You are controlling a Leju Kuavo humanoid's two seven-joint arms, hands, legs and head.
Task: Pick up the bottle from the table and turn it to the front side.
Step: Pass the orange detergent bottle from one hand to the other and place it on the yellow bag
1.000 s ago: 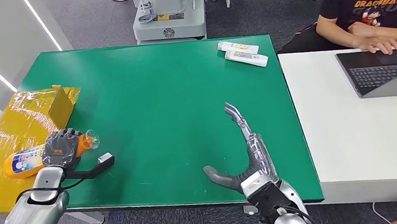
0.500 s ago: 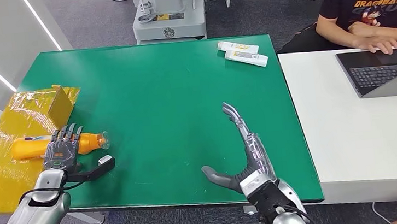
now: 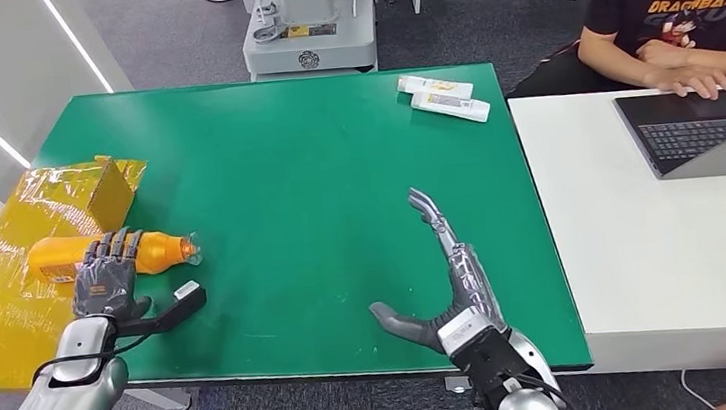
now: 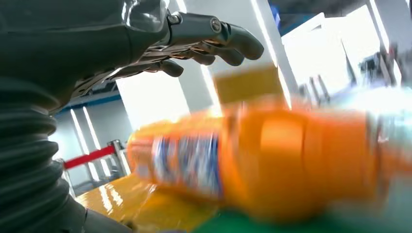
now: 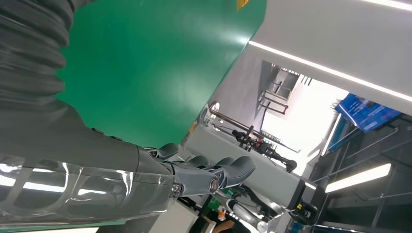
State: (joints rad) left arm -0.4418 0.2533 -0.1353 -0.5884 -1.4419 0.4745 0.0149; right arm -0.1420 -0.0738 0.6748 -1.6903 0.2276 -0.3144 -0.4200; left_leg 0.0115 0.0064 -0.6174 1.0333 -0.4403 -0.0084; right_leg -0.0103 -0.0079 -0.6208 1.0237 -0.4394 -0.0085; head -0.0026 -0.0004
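Observation:
The orange bottle (image 3: 159, 253) lies on its side near the left edge of the green table (image 3: 316, 179), cap end pointing right and its base end over yellow wrapping. My left hand (image 3: 105, 281) hovers just in front of it with fingers spread and holds nothing. The left wrist view shows the bottle (image 4: 272, 160) blurred, its blue and white label facing the hand, and the left hand (image 4: 145, 34) stretched above it with a gap between. My right hand (image 3: 450, 282) is open above the table's front right part, fingers straight; in the right wrist view the hand (image 5: 145, 179) is empty.
A box in yellow wrapping (image 3: 77, 192) sits at the table's left edge. Two white tubes (image 3: 444, 97) lie at the back right. A white table (image 3: 644, 238) with a laptop (image 3: 714, 131) adjoins on the right, where a person (image 3: 682, 13) sits. A grey machine base (image 3: 307, 30) stands behind.
My left hand let go of the bottle and stayed close to it with fingers spread. The bottle rolled so its label no longer faces up. The right hand barely moved.

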